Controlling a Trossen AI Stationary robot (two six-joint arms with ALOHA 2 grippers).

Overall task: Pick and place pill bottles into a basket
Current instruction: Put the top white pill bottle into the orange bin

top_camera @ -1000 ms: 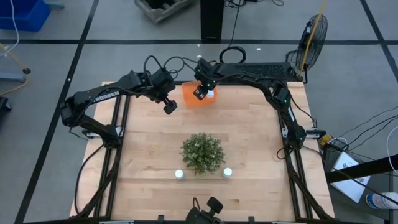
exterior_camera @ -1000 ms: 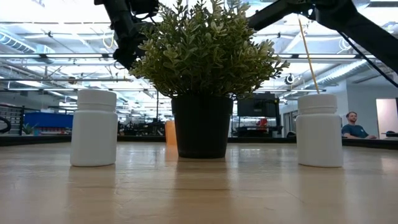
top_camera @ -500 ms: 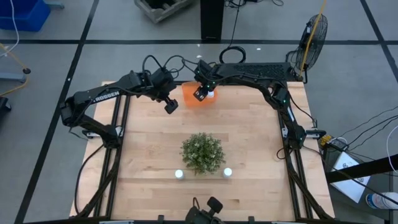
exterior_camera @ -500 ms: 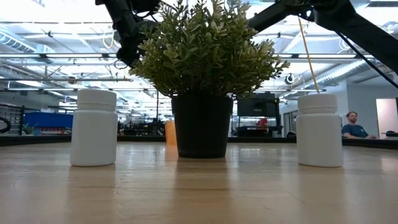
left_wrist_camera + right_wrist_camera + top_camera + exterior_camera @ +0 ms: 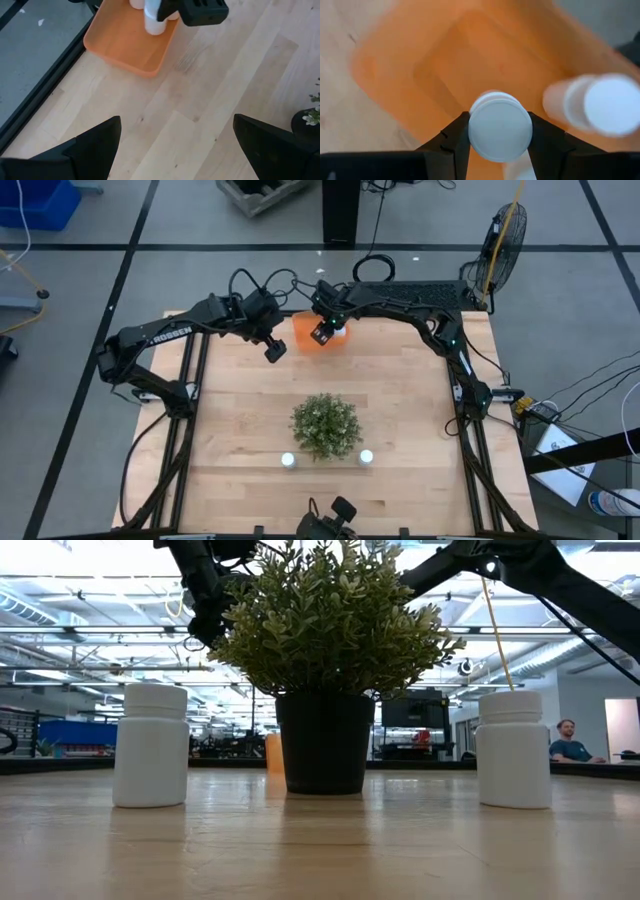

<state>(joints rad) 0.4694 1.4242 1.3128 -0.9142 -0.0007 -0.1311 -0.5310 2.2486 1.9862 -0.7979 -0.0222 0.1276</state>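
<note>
Your right hand (image 5: 322, 332) hangs over the small rectangular bright orange plastic basket (image 5: 304, 335) at the far edge of the pale wooden counter (image 5: 240, 410); its two dark fingers (image 5: 451, 145) are clenched on a tiny white cylindrical capped pill bottle (image 5: 500, 131), one finger against each side of the cap; the held bottle sits directly between the fingertips, above the basket's floor; whether it touches that floor cannot be told. Just beside it, inside the basket, stands a second white capped bottle (image 5: 607, 104), apart from the fingers. From your left wrist, the same basket (image 5: 117, 42) shows with the right hand's dark body (image 5: 197, 10) above it and a white bottle (image 5: 154, 20) beneath that body.

Your left hand (image 5: 273, 350) waits above the counter just beside the basket, on its left; its fingers (image 5: 95, 145) are spread wide and grasp nothing.

Two more white capped pill bottles stand upright at the near side of the counter, well apart from both hands: one (image 5: 150, 745) to the left and one (image 5: 513, 748) to the right of the round green bushy plant in a dark pot (image 5: 325, 665); the plant stands between them and the basket.
</note>
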